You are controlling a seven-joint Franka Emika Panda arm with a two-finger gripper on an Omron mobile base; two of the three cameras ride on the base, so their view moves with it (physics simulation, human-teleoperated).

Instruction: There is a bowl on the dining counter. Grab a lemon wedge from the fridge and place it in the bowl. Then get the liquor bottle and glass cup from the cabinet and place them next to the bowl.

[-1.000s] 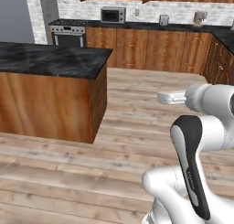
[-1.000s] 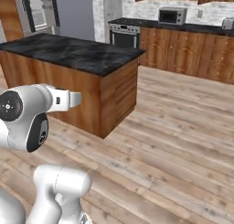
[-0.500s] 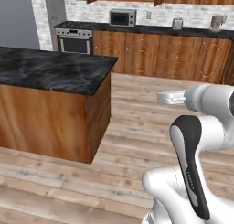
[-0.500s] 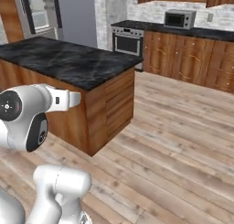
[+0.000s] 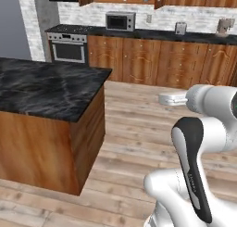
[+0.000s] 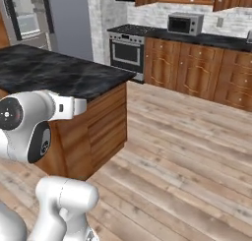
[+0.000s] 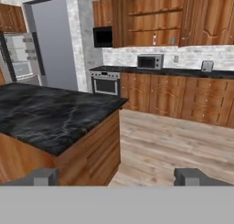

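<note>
Hand view: fingers (image 7: 117,176) spread apart, empty. Dining tabletop (image 7: 50,113) lies ahead-left of the fingers; cabinet (image 7: 153,22) far ahead, above them, with two small items on its shelf. Recommend squaring the base to the cabinet before reaching.

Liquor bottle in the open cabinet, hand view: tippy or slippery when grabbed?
The liquor bottle looks tall and narrow on the cabinet shelf, so a high push would probably tip it. It seems rigid and smooth, so a loose grip may slip. Too small here to judge weight.
</note>
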